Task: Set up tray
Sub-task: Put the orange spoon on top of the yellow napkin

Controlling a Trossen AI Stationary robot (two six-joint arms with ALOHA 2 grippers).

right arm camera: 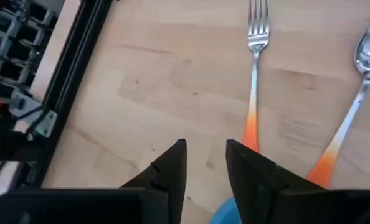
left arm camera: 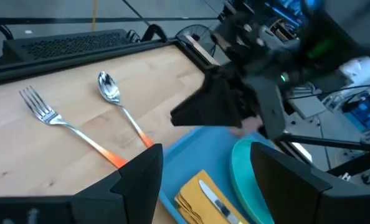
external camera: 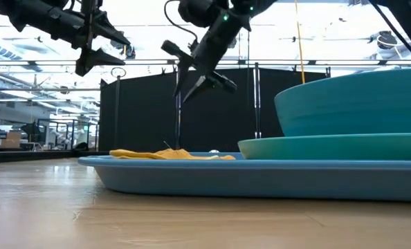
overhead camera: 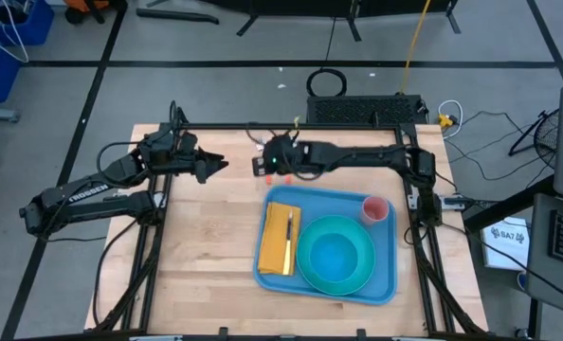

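The left end effector (overhead camera: 215,167) is hanging above the bare table (overhead camera: 206,246) at the far left, its fingers spread wide and holding nothing, waiting. Moving rightward, the right end effector (overhead camera: 263,163) is hovering over the far edge of the table just beyond the tray (overhead camera: 386,275); in its wrist view the fingers are standing a narrow gap apart with nothing between them, so it is gripping nothing. Below it, on the wood beside the tray's far rim, a fork (right arm camera: 255,68) and a spoon (right arm camera: 353,99) are lying side by side, orange handles pointing toward the tray. The tray is sitting right of the table's centre, carrying a yellow napkin (overhead camera: 278,239) with what is probably a knife (overhead camera: 289,230) on it, though the overhead view is too small to be sure, then a teal plate (overhead camera: 305,270) with a bowl (overhead camera: 336,254) on it, and a pink cup (overhead camera: 375,208) in the far right corner. The risk now is a missed pickup: the fork lies flat on the wood, so narrow fingers coming down off-line could slide the handle away, nudge the spoon beside it, or catch the tray rim. Counting: one tray, one napkin, one knife, one plate, one bowl, one cup, one fork, one spoon.
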